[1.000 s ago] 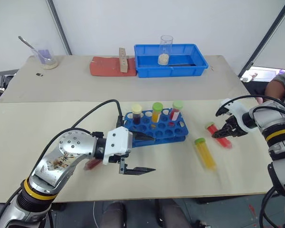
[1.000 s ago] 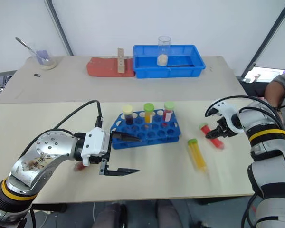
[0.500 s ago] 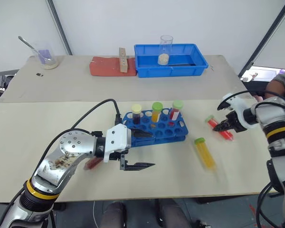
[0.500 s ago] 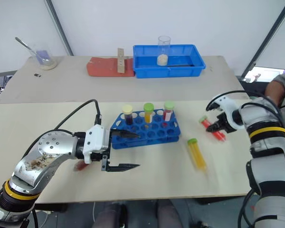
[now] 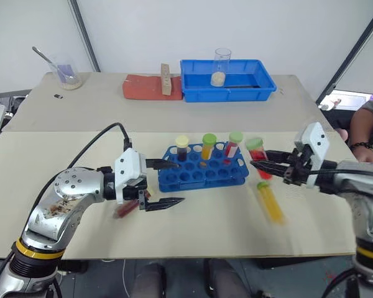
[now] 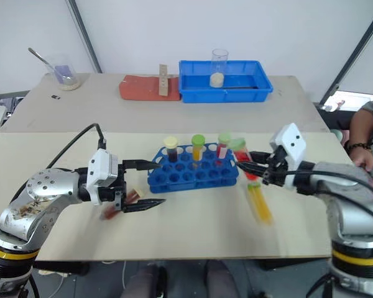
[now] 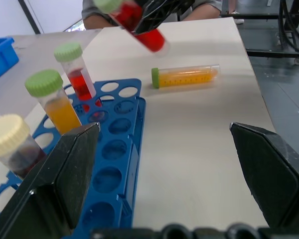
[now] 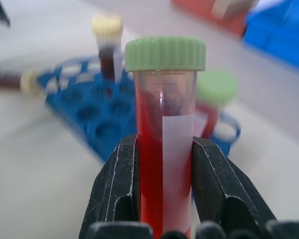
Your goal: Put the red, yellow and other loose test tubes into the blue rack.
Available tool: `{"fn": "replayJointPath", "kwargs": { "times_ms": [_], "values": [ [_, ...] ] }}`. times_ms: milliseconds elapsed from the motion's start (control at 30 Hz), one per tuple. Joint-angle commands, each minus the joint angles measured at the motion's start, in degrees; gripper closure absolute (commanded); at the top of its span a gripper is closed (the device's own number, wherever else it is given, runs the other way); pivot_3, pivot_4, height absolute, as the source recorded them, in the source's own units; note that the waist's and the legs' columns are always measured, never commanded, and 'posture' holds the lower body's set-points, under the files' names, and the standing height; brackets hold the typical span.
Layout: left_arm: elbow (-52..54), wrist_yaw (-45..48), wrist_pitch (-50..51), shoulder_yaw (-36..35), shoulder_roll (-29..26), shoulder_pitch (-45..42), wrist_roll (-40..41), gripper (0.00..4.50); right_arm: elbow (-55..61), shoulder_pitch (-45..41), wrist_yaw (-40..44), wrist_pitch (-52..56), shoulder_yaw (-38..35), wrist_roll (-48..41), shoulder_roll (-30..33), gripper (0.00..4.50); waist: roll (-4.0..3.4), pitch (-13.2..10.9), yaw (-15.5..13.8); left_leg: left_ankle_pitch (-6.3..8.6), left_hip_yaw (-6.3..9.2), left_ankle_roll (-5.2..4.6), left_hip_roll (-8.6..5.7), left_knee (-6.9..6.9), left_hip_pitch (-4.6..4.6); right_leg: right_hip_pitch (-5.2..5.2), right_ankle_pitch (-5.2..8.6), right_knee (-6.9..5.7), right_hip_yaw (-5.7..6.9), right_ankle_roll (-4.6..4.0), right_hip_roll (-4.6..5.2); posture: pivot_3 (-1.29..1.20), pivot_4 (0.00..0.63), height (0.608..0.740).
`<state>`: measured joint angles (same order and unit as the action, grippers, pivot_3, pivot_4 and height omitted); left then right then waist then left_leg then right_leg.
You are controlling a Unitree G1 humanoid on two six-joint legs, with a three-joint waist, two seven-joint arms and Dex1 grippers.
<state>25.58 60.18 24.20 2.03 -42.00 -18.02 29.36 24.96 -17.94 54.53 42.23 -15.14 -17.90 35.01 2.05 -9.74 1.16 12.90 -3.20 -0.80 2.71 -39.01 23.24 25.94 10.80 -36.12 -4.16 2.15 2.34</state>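
One red tube (image 8: 163,149) – blank white label, right hand (image 5: 265,164) clamped.

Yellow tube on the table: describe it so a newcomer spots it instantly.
Start at the blue rack mid-table, then look toward the robot's right and nearer the front edge. The yellow tube lies flat on the table there, green-capped. Its neighbours either stand upright in the rack or sit in the right claw.

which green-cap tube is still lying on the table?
The yellow tube, flat on the table right of the blue rack. Two other green-caps stand in the rack; the red tube is in the right gripper.
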Motion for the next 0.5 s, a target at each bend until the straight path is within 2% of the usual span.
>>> {"fn": "replayJointPath", "kwargs": {
  "times_ms": [33,233,500],
  "values": [
    [0.5,-0.1,0.7,0.1,0.2,-1.9,0.9,0.00,0.7,1.7,-4.8,-8.7,2.4,1.7,-2.5,3.48,0.00,0.0,0.0,0.00,0.01,-0.01,0.01,0.01,-0.01,-0.01,0.01,0.00,0.01,-0.01,0.00,0.00,0.150,0.740],
    [2.5,-1.3,2.9,0.1,0.8,-1.9,2.1,0.00,-5.6,2.4,-10.3,-19.3,6.8,4.0,-8.5,3.49,0.00,0.0,-0.1,0.00,0.03,-0.02,0.01,0.06,0.07,0.02,-0.03,0.04,0.02,0.06,-0.02,0.00,0.150,0.740],
    [4.8,-3.4,5.5,-0.7,0.7,-1.1,3.5,0.00,-11.5,2.3,-14.1,-26.8,9.7,5.1,-11.3,3.49,0.00,0.0,0.0,-0.01,0.05,-0.02,0.02,0.07,0.03,0.01,-0.03,0.01,0.03,0.06,-0.04,0.00,0.150,0.740]
  ]
}}
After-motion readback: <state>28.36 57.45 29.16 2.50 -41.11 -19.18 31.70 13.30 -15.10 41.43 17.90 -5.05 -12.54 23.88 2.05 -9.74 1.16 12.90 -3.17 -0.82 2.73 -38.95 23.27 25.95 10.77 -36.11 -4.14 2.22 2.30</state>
